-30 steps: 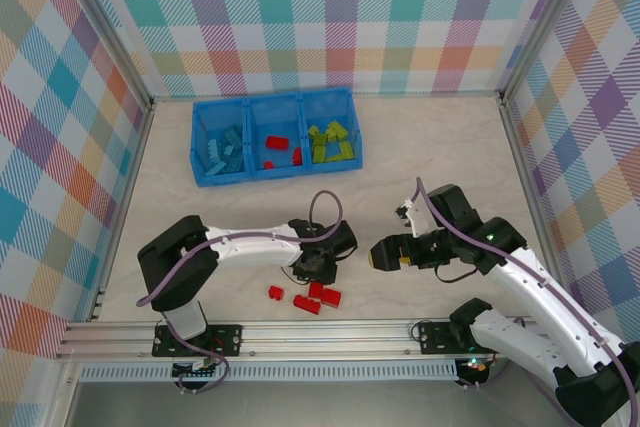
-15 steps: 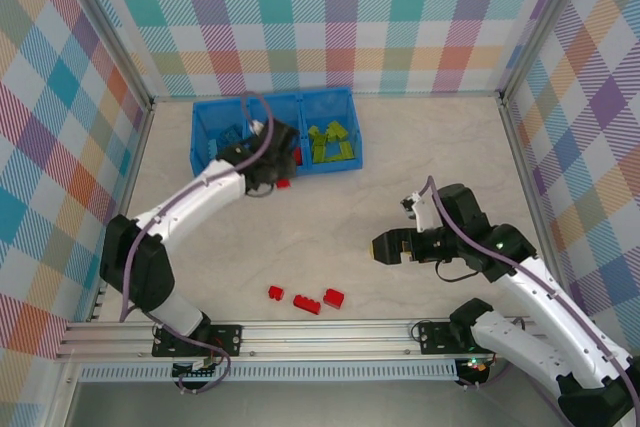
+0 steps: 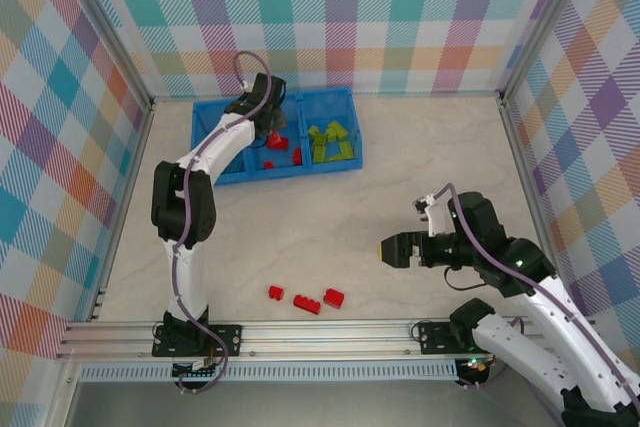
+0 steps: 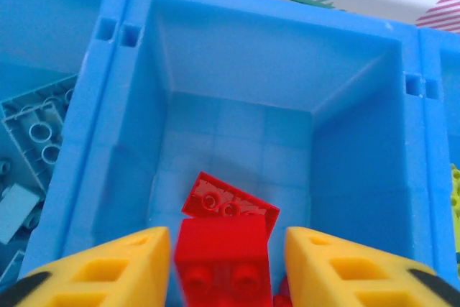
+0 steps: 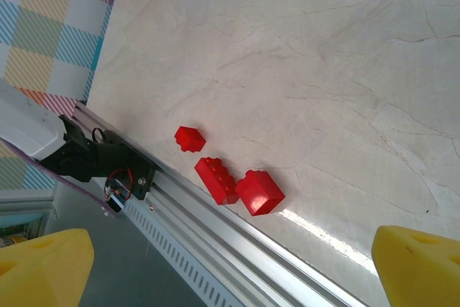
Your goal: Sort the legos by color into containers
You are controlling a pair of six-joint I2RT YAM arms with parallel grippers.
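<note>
three red legos (image 3: pixel 306 299) on table (image 3: pixel 400 177); three joined blue containers (image 3: pixel 240 178)

The white arms (image 3: pixel 215 152) have black joints (image 3: pixel 172 209), trailing purple cables (image 3: pixel 178 282) and yellow claw fingers (image 4: pixel 338 267).

the front red brick (image 4: pixel 223 264) is cut by the left wrist view's lower edge, a lime brick (image 4: pixel 456 185) by its right edge. from above, the left pincer (image 3: pixel 270 125) hides part of the middle compartment (image 3: pixel 278 173).

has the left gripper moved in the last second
Yes. The left gripper has swung away from the three loose red bricks near the front rail to the far side, over the middle compartment of the bright blue plastic bin tray.
</note>
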